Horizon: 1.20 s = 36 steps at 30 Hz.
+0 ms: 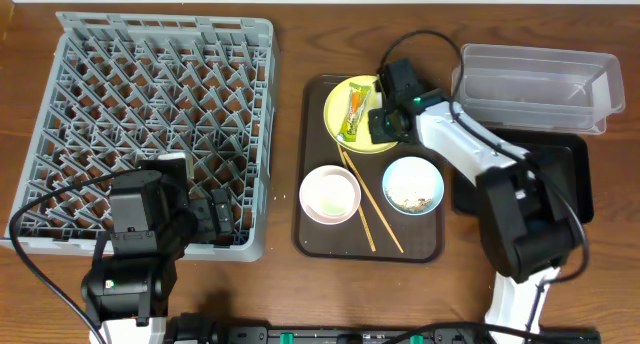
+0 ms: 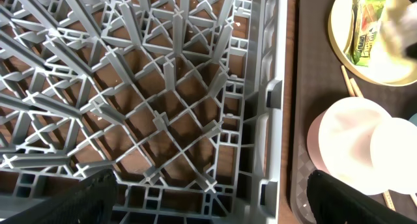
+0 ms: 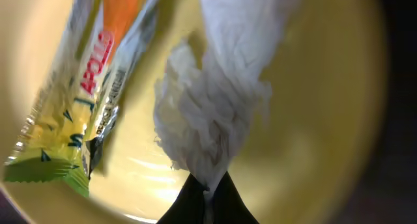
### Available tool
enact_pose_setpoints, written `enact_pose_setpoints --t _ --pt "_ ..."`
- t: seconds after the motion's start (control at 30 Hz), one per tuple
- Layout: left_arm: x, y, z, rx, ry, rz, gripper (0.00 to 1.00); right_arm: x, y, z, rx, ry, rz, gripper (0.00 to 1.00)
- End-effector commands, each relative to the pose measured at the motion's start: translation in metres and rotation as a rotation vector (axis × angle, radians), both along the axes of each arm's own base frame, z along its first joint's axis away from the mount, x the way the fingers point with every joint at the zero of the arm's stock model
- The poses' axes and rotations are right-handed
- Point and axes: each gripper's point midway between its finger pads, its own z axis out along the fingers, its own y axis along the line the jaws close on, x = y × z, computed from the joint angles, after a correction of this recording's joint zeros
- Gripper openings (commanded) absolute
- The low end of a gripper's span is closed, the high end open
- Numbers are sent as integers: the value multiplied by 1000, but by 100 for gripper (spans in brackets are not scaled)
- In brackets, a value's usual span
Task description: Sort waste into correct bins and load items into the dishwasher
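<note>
Over the yellow plate on the brown serving tray, the right hand is clenched on the crumpled white paper. Its two dark fingertips meet on a thin tail at the edge of the wad. The paper lies on the plate just beside the green-and-orange wrapper, and the wrist view does not settle whether the two touch.

The step in hand looks like getting this paper off the plate and into a bin. Because the pinch is on a narrow corner and not the bulk, a slow, straight lift is the safest start. A quick pull could tear the tail or let it slip free. Rising vertically before any sideways travel should also keep the wad from dragging the wrapper along or nudging the plate.

The clear tub and the black tray both sit on the tabletop to the right. Which of them suits paper cannot be told from here. Either way, the carry needs enough height to clear the tub's wall, and the paper should be let go low inside so the light wad does not drift out.

At the near corner of the dish rack, the left hand hangs released, fingers spread wide, grasping nothing and well apart from the work.
</note>
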Motion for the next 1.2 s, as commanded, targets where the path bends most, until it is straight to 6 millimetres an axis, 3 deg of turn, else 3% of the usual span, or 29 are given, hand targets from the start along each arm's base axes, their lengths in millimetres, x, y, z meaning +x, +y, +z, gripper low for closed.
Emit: enact_pose_setpoints --t 0.0,0.13,0.23,0.27,0.47,0.57,0.67,0.7,0.73,0.93,1.17 --pt "2 -2 8 -12 -19 -2 94 25 -35 83 -39 -206 -128 1" --pt "2 -2 8 -12 -19 -2 94 27 -73 134 -93 -323 -237 1" --pt "2 -2 8 -12 -19 -2 94 24 -118 163 -128 -383 -413 1" --pt "2 -2 8 -12 -19 -2 94 21 -138 167 -130 -384 -491 1" --pt "2 -2 8 -12 -19 -2 94 14 -196 149 -133 -313 -694 4" --pt "2 -2 8 -12 -19 -2 94 17 -215 144 -131 -308 -740 24" --pt "2 -2 8 -12 -19 -2 94 22 -223 148 -118 -333 -752 64" --pt "2 -2 8 -12 -19 -2 94 24 -220 150 -105 -338 -720 76" --pt "2 -2 8 -12 -19 -2 94 27 -212 152 -81 -339 -669 80" --pt "2 -2 8 -12 -19 -2 94 35 -112 161 212 -301 -310 80" --pt "2 -2 8 -12 -19 -2 94 22 -38 158 190 -306 -152 82"
